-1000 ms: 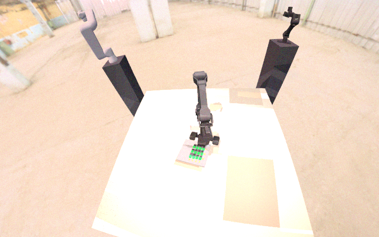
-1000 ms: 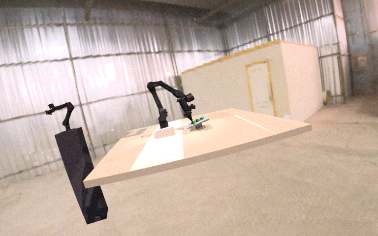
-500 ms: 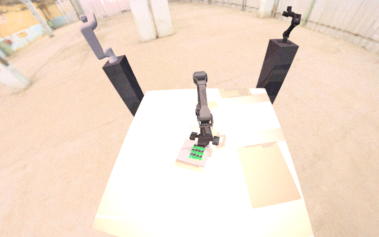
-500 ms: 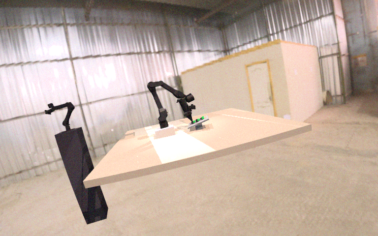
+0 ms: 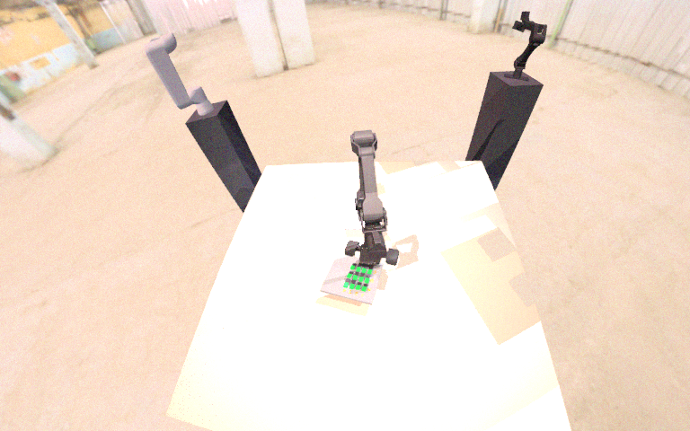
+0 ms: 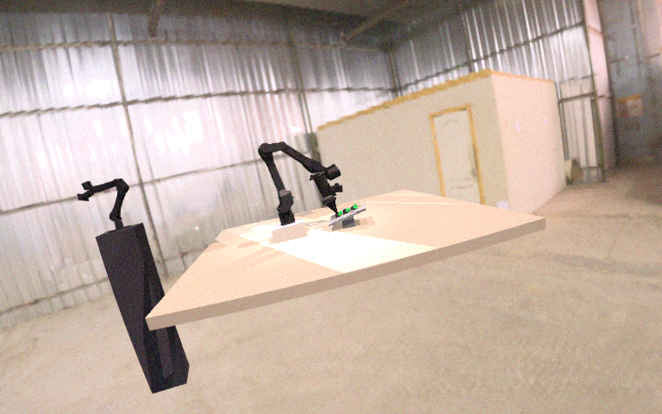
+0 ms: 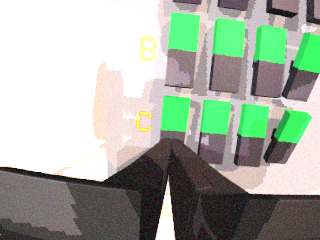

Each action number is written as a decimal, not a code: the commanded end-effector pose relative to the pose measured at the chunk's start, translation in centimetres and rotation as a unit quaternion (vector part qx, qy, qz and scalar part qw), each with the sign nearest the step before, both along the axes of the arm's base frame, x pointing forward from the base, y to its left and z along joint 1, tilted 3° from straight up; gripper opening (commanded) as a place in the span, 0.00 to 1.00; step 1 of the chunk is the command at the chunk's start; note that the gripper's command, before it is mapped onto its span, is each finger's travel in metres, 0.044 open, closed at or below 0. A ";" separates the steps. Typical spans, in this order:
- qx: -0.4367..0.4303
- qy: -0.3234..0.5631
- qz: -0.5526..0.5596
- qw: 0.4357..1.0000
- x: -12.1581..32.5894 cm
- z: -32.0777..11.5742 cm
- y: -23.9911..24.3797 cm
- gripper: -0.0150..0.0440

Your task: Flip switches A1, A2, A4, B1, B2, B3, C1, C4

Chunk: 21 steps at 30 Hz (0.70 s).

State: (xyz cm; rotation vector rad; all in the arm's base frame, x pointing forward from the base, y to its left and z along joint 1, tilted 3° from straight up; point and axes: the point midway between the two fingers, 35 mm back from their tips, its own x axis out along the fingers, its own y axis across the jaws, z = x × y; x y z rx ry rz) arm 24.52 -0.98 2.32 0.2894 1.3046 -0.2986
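The tilted grey panel [image 5: 332,279] [image 6: 359,211] carries rocker switches with green far halves and dark near halves. My gripper [image 5: 368,264] [image 6: 335,213] [image 7: 170,146] is shut and empty, its tips over the near dark end of C1 [image 7: 175,114], partly hiding it. Contact is unclear. C2 [image 7: 216,117], C3 [image 7: 254,121] and C4 [image 7: 292,126] stand to the right in the wrist view. Beyond are B1 [image 7: 184,32], B2 [image 7: 229,37], B3 [image 7: 270,44] and B4 [image 7: 309,52]. Row A shows only near ends there; its tilts cannot be told.
The panel stands on a small dark support on the pale table [image 5: 285,356] [image 6: 439,229]. Sharp light and shadow patches cross the table. Two other arms stand on dark pedestals [image 5: 218,147] [image 5: 500,117] beyond the table.
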 end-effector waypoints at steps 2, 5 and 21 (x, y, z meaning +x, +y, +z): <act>-0.002 0.000 0.000 1.000 0.0 -0.1 -0.1 0.25; 0.001 0.002 0.000 1.000 0.0 1.0 0.0 0.25; 0.002 0.013 0.000 1.000 -1.5 6.4 -4.3 0.25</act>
